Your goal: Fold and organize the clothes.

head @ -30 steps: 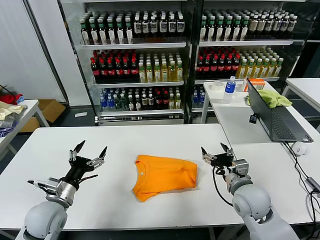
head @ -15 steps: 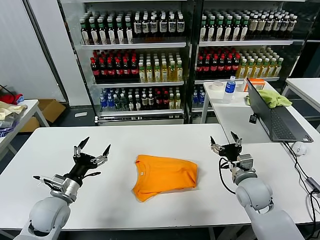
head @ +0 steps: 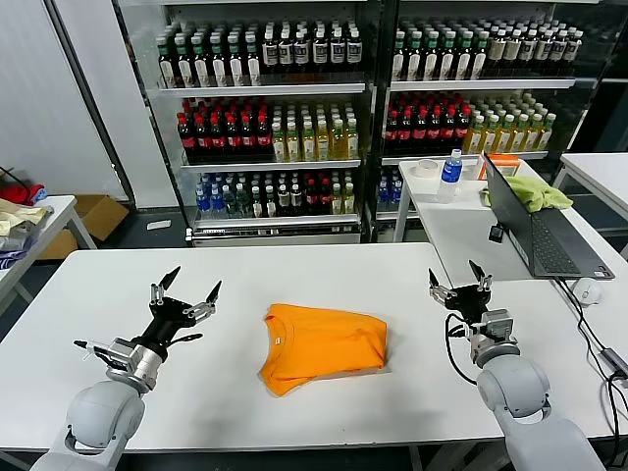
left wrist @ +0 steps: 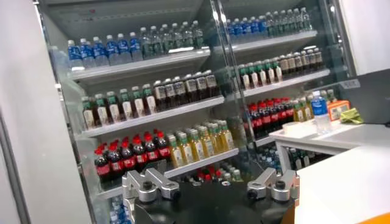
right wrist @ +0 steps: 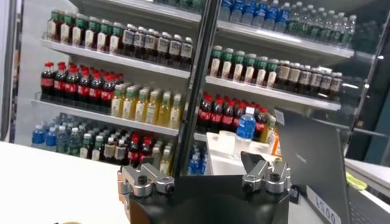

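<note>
The orange T-shirt (head: 324, 346) lies folded into a compact shape on the middle of the white table (head: 245, 275). My left gripper (head: 188, 290) is open and empty, raised above the table to the left of the shirt, its fingers pointing up toward the shelves. My right gripper (head: 459, 279) is open and empty, raised to the right of the shirt, also pointing up. Neither touches the shirt. Both wrist views look at the drink shelves; a sliver of the shirt (left wrist: 379, 219) shows at the left wrist view's corner.
A drinks cooler (head: 353, 108) full of bottles stands behind the table. A side table at the right holds a laptop (head: 535, 231), a yellow-green cloth (head: 538, 193), a water bottle (head: 449, 175) and a mouse (head: 586, 289). A garment pile (head: 18, 211) lies at the far left.
The right gripper has drawn outward from the shirt, moving farther right and up. The shirt has not moved.
</note>
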Robot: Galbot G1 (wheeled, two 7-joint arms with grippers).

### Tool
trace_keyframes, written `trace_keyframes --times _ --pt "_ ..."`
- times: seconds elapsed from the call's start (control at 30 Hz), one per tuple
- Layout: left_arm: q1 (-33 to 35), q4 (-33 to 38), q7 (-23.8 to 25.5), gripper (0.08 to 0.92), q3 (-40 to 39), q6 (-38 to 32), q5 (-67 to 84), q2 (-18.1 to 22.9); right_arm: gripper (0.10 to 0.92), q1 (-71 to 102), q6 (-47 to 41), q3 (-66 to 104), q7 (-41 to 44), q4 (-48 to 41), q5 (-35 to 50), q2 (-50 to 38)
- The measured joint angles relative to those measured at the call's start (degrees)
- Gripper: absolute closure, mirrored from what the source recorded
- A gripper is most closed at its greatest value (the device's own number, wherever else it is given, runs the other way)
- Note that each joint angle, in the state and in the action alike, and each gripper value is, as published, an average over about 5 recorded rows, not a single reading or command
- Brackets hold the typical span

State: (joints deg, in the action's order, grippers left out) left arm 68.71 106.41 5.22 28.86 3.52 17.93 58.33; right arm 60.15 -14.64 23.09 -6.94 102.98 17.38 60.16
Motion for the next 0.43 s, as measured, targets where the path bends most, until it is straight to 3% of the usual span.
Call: trace_keyframes --times 0.43 --pt "-1.0 -2.8 -0.2 0.177 0.2 -1.8 0.8 -0.2 0.203 0.4 2.4 -1.5 0.3 -0.2 -5.4 1.8"
